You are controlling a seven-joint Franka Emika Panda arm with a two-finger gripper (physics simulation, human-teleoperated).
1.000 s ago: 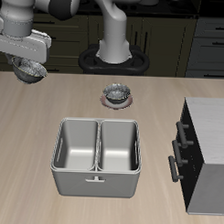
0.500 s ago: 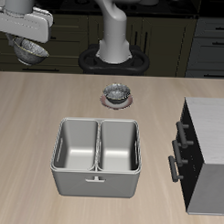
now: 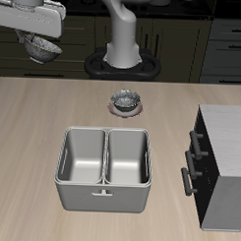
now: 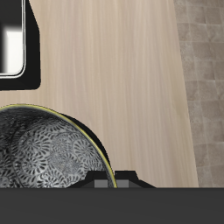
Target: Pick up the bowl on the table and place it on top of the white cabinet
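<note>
Beige table, double bin empty, gripper holding bowl aloft

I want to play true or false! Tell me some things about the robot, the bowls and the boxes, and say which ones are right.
1. The gripper holds the bowl up in the air. True.
2. The bowl already sits on the white cabinet. False: the cabinet's top is bare.
3. Another bowl rests on a pink saucer on the table. True.
4. The grey double bin has a bowl inside. False: both halves are empty.
</note>
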